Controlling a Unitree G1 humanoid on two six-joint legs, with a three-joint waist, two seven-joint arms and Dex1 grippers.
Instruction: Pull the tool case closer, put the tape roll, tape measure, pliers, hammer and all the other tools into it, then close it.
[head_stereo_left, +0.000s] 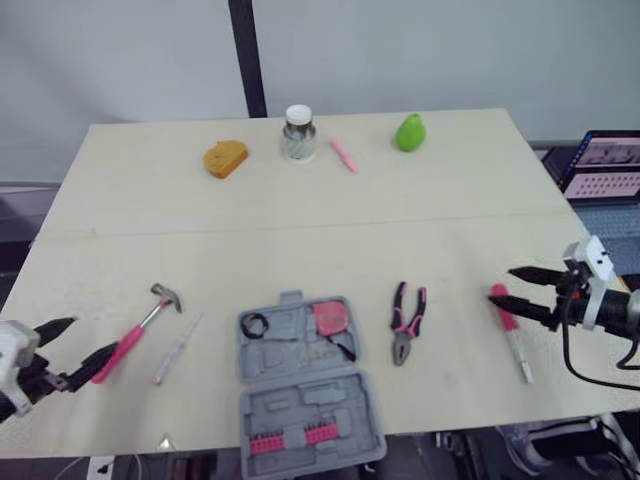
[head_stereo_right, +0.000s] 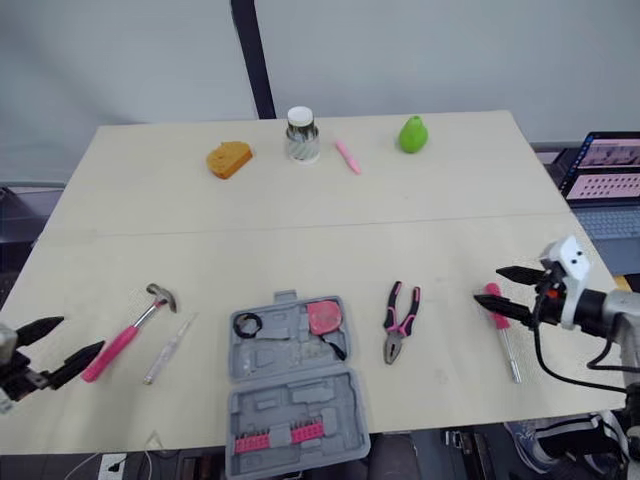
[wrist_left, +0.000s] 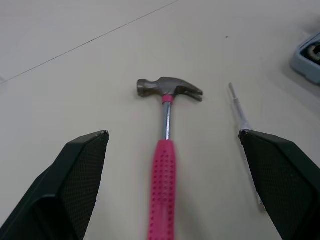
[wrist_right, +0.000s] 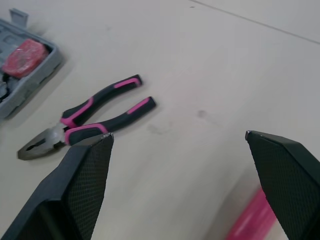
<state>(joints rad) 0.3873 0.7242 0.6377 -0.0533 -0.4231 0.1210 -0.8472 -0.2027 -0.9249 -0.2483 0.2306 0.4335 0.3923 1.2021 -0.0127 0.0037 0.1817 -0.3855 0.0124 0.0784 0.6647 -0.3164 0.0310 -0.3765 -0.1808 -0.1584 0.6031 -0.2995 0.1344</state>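
Left eye view: one hammer (head_stereo_left: 140, 328), one pliers (head_stereo_left: 407, 322).

hammer (head_stereo_left: 138, 330) L of case (head_stereo_left: 300, 400) | pliers (head_stereo_left: 407, 322) R | tape measure (head_stereo_left: 330, 318) in case

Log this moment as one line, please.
case open; left end effector open at hammer; right end effector open at pink screwdriver; pliers on table
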